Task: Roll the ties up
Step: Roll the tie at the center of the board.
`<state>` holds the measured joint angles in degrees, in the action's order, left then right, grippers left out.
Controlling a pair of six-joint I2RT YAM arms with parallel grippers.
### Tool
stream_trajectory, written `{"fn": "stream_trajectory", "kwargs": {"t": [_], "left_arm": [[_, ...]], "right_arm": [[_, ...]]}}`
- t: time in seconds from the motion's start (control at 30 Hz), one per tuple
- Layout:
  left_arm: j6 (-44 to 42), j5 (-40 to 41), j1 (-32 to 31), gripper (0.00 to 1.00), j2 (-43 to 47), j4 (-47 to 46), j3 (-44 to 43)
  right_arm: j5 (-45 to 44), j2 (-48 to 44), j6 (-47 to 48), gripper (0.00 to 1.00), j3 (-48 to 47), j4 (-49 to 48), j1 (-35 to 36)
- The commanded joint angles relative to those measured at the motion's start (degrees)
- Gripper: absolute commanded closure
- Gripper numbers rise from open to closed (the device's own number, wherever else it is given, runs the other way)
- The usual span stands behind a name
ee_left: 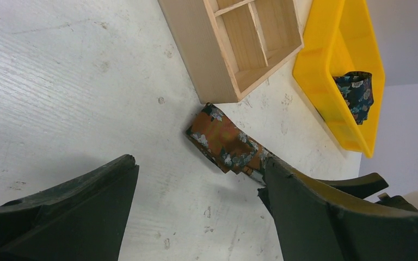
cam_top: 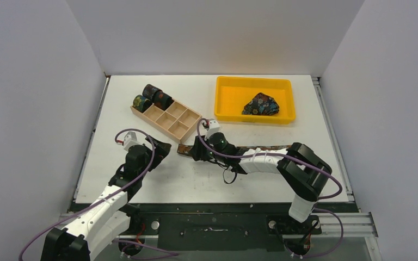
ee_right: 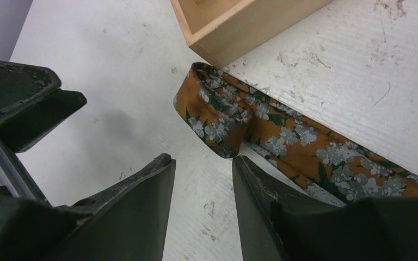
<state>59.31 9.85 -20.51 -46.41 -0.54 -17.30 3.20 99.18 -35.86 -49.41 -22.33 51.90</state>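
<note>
Left gripper point(ee_left: 198, 163) gapes wide; right gripper point(ee_right: 201, 159) has jaws narrowly parted.

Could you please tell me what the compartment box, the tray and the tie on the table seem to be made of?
Box: pale, unfinished-looking wood, with visible grain. Tray: glossy yellow plastic, judging by its smooth moulded walls. Tie: woven fabric with an orange-brown floral print that folds softly, perhaps silk or polyester.

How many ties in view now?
5. At the wooden box's left end: greenish roll, dark roll, red roll. One bunched tie in the yellow tray. One flat tie on the table by the right gripper. Others may hide behind rolls.
</note>
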Motion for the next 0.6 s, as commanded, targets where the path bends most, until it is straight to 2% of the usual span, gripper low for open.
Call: {"fn": "stream_trajectory", "kwargs": {"t": [0.0,0.17,0.4,0.57], "left_arm": [[-0.87,-0.89,0.21,0.16,-0.74,-1.83,-0.72],[-0.41,-2.91,0.17,0.17,-2.72,-1.87,-0.61],[0.37,-2.54,0.2,0.19,-0.17,-1.26,1.0],[0.32,-2.31,0.19,0.2,1.34,0.43,1.05]], "right_arm": [[1.42,1.33,-1.62,0.56,-2.03,-2.39,0.22],[0.79,1.05,-0.18,0.58,-2.44,-0.78,1.86],[-1.3,3.48,0.04,0.77,-2.24,0.84,4.61],[-1.72,7.61,0.79,0.85,-6.09,3.07,4.77]]}}
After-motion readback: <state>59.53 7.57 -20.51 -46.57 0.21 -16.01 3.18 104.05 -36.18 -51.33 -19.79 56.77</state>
